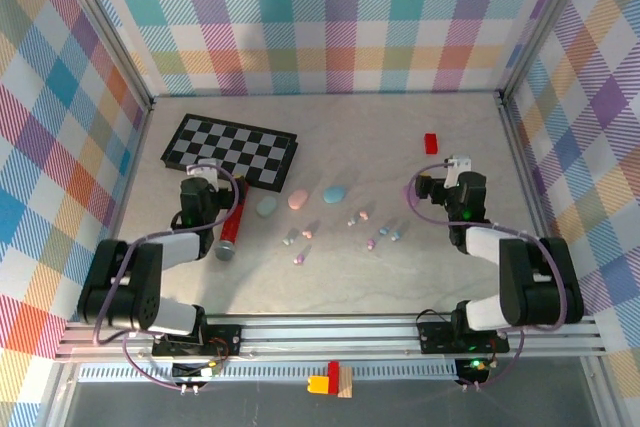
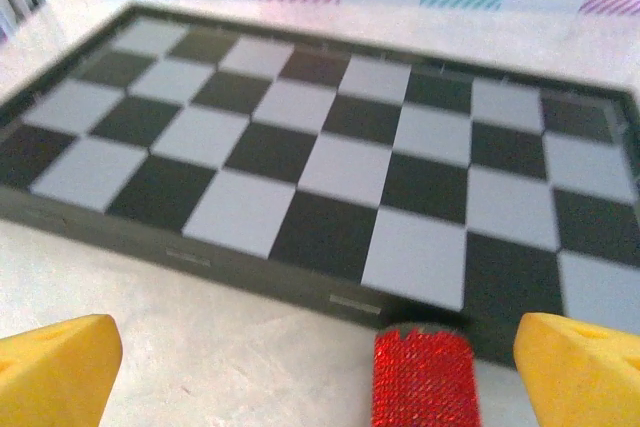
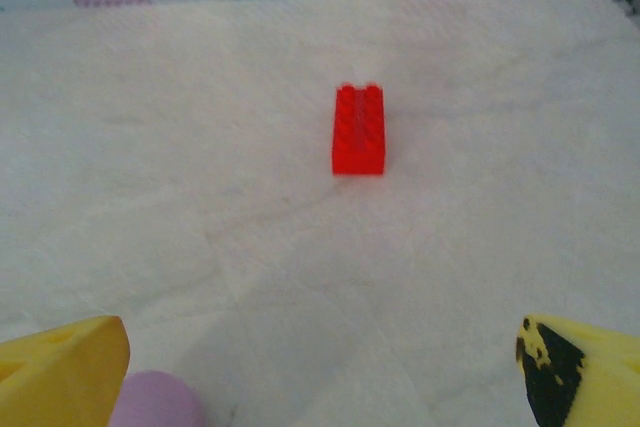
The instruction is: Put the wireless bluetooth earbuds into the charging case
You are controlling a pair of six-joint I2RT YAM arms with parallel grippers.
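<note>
Pink, blue, purple and whitish earbuds [image 1: 383, 231] are lying loose in a scatter across the middle of the table [image 1: 470, 117], between the two arms. None of them is touching a case. The green case [image 1: 266, 206], pink case [image 1: 298, 198] and blue case [image 1: 334, 193] are sitting in a row just beyond the earbuds. From above they are looking closed, though they are too small to be sure.

So the task is looking unstarted. Nothing is seated, every earbud is waiting to be picked up, and a case is probably needing opening first.

The left gripper [image 2: 318, 377] is hanging with fingers spread and empty, facing the chessboard [image 2: 330, 157]. The end of a red glittery stick [image 2: 423, 377] is showing between those fingers, ungripped. The right gripper [image 3: 325, 372] is likewise standing wide and holding nothing, pointing at a red brick [image 3: 359, 130]. A lilac rounded thing [image 3: 155, 405] is peeking in beside one finger.

The surface is showing pale, marbled and matt. Pastel plaid cloth is lining the walls all round, with metal framing running along the edges.
</note>
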